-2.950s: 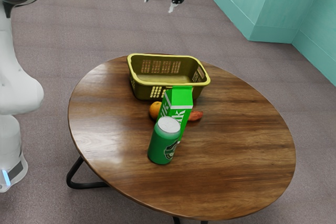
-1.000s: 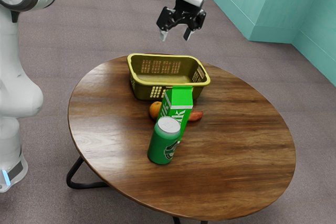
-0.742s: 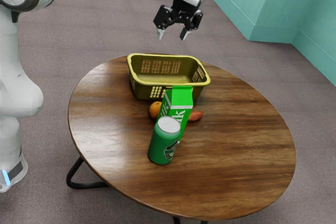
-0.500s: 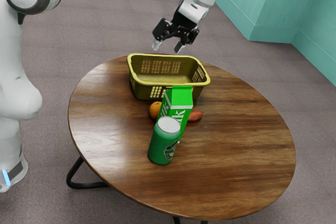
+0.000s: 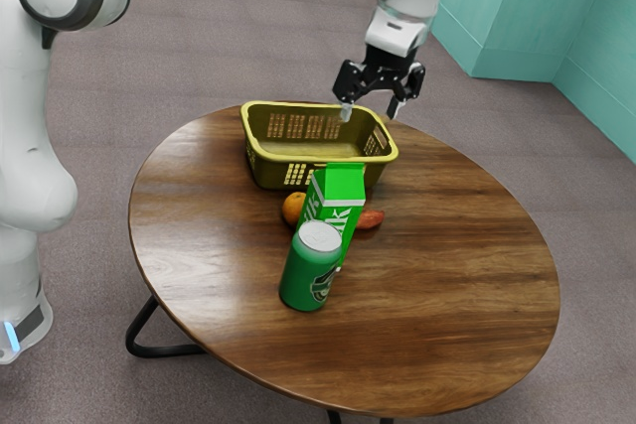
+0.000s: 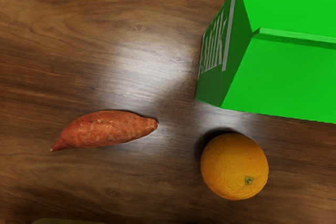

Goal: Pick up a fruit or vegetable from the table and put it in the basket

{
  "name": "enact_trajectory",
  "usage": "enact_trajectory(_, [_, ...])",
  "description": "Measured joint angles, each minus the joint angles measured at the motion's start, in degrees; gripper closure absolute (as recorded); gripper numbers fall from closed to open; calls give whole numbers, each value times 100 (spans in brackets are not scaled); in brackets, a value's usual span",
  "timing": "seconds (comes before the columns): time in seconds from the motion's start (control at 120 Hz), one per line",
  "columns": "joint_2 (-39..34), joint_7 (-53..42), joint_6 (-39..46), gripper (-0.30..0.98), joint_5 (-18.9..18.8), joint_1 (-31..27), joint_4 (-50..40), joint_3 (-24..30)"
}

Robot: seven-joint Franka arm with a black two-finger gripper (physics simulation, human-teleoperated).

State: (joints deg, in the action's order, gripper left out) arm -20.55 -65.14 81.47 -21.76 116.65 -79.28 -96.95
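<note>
At the exterior view's left stands the white, jointed robot arm (image 5: 35, 166), cut off by the left and upper edges. On the round, brown wooden worktop (image 5: 447, 295), the olive-yellow plastic basket (image 5: 263, 155) with slotted walls sits on the far side.

Nearer than the basket is the round orange fruit (image 6: 234, 166). It has no long axis; in the wrist view its small green stem mark faces up, off-centre, on the side away from the sweet potato. In the exterior view the carton hides its right part.

The green can (image 5: 310, 267) with a pale top stands upright nearest the camera, covering the lower part of the upright green milk carton (image 5: 343, 188). The wrist view cuts off both the can and the carton; the basket makes a dim sliver there.

Right of the carton, the reddish-brown, tapered sweet potato (image 6: 105, 129) lies flat on the worktop, its long axis running roughly left to right. The thin tip points right and slightly far, the blunter end toward the carton, which hides that end in the exterior view.

The black two-fingered claw (image 5: 371, 112) hangs by the basket's far right part, its fingers apart with nothing between them; its exact height is hard to judge.
</note>
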Motion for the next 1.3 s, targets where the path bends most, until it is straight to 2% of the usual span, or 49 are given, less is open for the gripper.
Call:
enact_trajectory(0.15, [-202, -234, 249, 0, -157, -27, -2, -10])
enact_trajectory(0.3, [-272, -426, 333, 0, -264, 77, -26, -268])
enact_trajectory(0.5, [-613, -619, 398, 0, -294, 158, -36, -291])
enact_trajectory(0.733, [-570, -729, 343, 0, -282, 145, -276, -97])
enact_trajectory(1.3, [-575, -817, 317, 0, -340, -83, -631, -154])
